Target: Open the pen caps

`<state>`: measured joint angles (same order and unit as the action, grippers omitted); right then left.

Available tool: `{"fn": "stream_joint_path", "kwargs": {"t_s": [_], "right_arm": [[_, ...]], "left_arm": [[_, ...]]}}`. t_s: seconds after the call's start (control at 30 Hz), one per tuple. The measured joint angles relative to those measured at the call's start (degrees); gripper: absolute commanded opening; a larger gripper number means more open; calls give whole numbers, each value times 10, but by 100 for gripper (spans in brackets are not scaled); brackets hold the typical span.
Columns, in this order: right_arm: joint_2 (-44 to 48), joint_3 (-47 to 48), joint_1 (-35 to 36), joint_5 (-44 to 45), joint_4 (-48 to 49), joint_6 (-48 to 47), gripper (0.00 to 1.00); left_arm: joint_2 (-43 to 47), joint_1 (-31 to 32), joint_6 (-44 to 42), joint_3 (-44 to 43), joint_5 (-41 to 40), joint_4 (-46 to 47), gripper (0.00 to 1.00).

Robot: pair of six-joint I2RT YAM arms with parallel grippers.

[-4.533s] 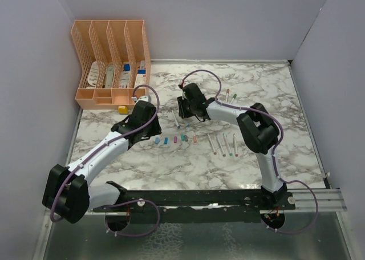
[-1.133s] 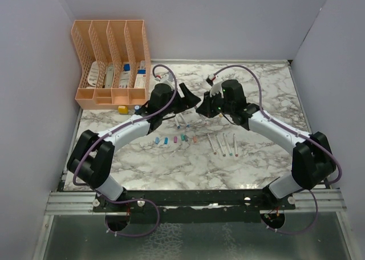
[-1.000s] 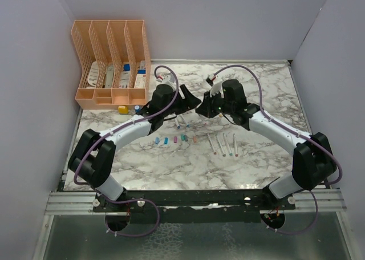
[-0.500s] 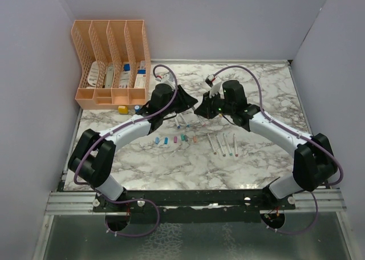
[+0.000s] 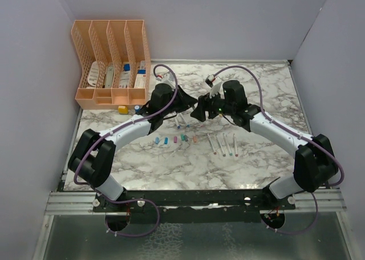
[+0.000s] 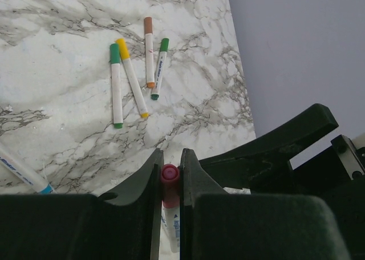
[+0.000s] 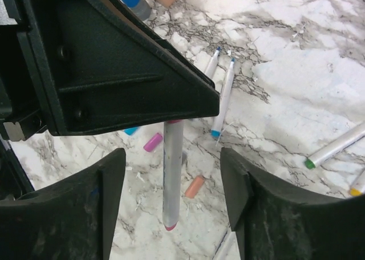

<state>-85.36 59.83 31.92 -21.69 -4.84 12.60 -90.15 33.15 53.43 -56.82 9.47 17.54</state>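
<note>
Pinches the pink cap (image 6: 170,174) tight between the jaws of the left gripper (image 6: 170,164), right at their tips. Shows just the round top of that cap peeking out between the two fingers. Hangs the pink pen (image 7: 173,174) straight down below those jaws, cap end up, other end pink too.

Holds the jaws of the right gripper (image 7: 172,163) spread wide apart. Puts one finger on each side of the pink pen, with a gap on both sides, so touches nothing.

Far past the left jaws, flat on the marble table (image 6: 51,26): a green pen (image 6: 116,86), a yellow pen (image 6: 132,80), a brown pen (image 6: 149,52) and a dark green pen (image 6: 159,69), all with caps on, lying close together.

Down under the right jaws, on the table: a loose pink cap (image 7: 152,141) on one side of the hanging pen and an orange cap (image 7: 194,186) on the other side, both near it. Further out past those jaws: two blue-tipped pens (image 7: 225,97) lying side by side.
</note>
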Motion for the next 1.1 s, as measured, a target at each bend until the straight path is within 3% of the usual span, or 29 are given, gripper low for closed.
{"fn": "stream_joint_path", "kwargs": {"t_s": [0.17,0.33,0.43,0.6,1.1], "right_arm": [[0,4,0,0,-14,-3,65],[-1,10,0,0,-16,-5,54],[-3,15,0,0,-16,-5,39],[-9,20,0,2,-17,-8,3],[13,-4,-2,26,-18,-5,1]], "left_arm": [[0,0,0,-2,2,0,0],[0,3,0,-21,2,0,0],[-2,8,0,-33,3,0,0],[-8,15,0,-39,4,0,0],[-17,12,-2,-57,15,-18,0]]}}
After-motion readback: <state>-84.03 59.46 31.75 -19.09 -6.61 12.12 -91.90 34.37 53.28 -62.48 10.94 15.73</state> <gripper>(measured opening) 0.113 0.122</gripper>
